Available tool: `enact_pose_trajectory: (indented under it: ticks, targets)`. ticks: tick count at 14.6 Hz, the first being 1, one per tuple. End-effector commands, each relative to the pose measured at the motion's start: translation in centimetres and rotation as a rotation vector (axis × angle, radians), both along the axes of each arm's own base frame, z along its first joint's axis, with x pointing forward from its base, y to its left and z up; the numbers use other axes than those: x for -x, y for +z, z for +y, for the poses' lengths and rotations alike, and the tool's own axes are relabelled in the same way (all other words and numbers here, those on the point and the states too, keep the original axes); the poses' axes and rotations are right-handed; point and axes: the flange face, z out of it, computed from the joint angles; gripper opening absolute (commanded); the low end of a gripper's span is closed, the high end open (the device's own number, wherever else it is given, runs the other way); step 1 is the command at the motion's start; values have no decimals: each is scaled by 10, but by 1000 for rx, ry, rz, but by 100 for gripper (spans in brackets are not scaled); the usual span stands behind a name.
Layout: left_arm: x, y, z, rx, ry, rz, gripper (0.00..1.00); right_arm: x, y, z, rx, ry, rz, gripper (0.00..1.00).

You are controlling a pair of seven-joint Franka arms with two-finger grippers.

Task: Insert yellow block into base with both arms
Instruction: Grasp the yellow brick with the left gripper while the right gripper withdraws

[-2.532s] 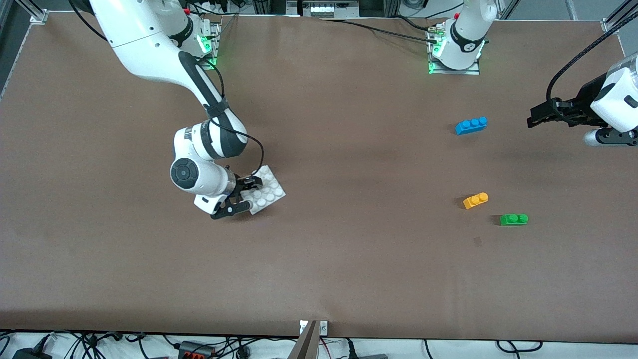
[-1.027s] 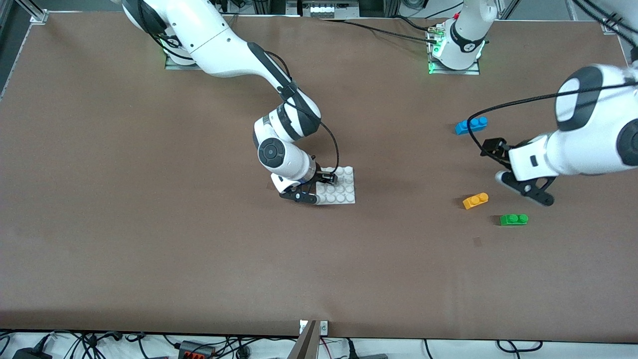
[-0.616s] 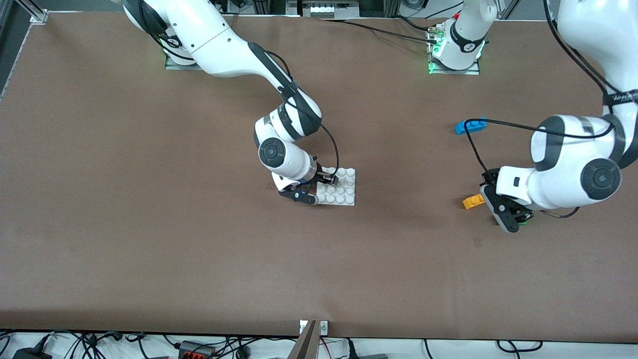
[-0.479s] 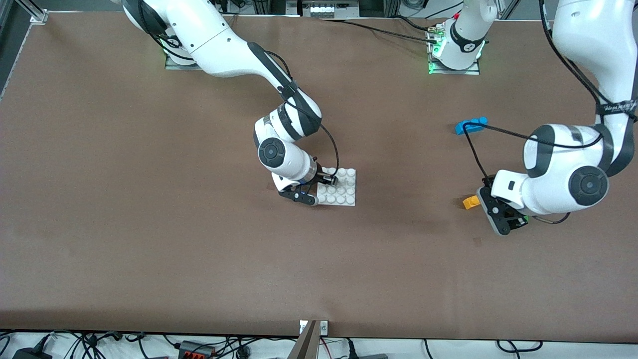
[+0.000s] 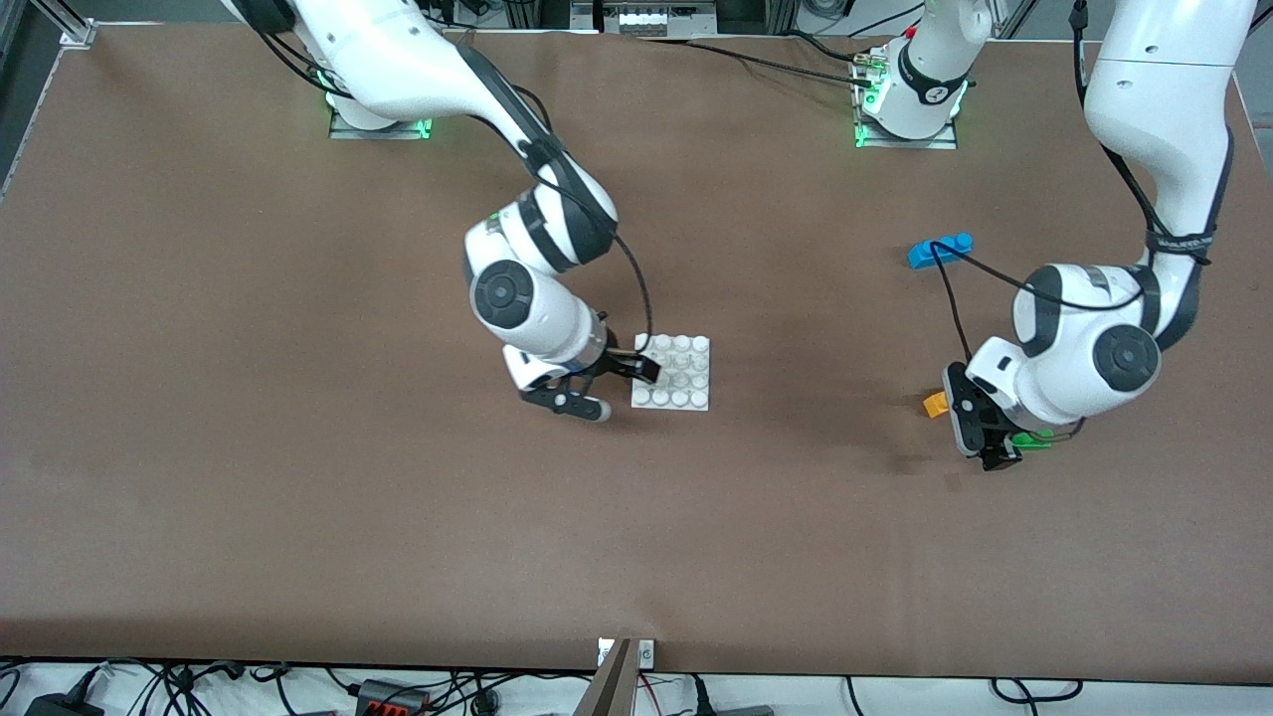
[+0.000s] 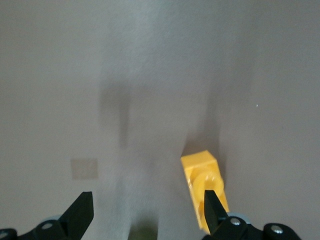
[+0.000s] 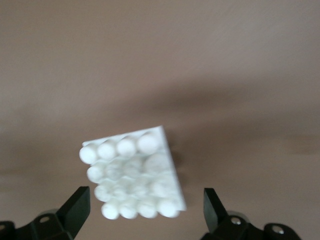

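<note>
No readable text anywhere right now. No labels, brands, numbers or signs can be made out on anything in the three views. Any small marks on the equipment are too tiny to make out.

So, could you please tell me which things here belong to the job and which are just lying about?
Job:
yellow block
base
left gripper, open over the block
right gripper, open beside the base

Lying about:
blue brick
green brick
</note>
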Motion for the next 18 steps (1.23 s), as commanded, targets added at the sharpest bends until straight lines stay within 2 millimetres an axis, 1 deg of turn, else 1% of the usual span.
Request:
enact_pose_trajectory:
  ticks: [1, 2, 3, 4, 5, 6, 8, 10, 13, 14, 15, 16, 17, 18]
  targets:
    - [34, 9, -4, -14, -38, -35, 100, -11, 53, -52, 137, 58, -28, 100]
    - [38, 5, -4, -14, -37, -26, 100, -17, 71, -72, 192, 101, -50, 100]
    - [44, 1, -3, -15, -36, -12, 100, -22, 90, -98, 245, 146, -53, 100]
    - [47, -2, 2, -15, -32, -4, 100, -26, 108, -124, 273, 181, -36, 100]
    - [50, -4, 11, -15, -19, 4, 100, -29, 124, -152, 289, 226, -17, 100]
    - [51, -6, 16, -15, -18, 7, 100, -29, 139, -181, 303, 277, 17, 100]
    - [50, -8, 16, -14, -20, -7, 100, -25, 170, -232, 309, 354, 67, 100]
    - [49, -18, 15, -11, -22, -15, 100, -17, 203, -271, 292, 390, 91, 100]
    - [51, -32, 15, -6, -17, -7, 100, -6, 244, -319, 276, 355, 88, 100]
    - [50, -34, 15, -6, -15, -10, 96, -4, 254, -332, 265, 387, 72, 100]
    - [50, -35, 15, -4, -3, -13, 92, -4, 255, -345, 266, 408, 78, 100]
    - [50, -36, 15, -4, 2, -13, 85, -4, 254, -354, 269, 413, 86, 100]
    - [50, -40, 16, -2, 5, -7, 80, -4, 253, -369, 273, 392, 100, 100]
    - [50, -41, 16, -2, 5, -7, 63, -3, 251, -377, 265, 390, 108, 100]
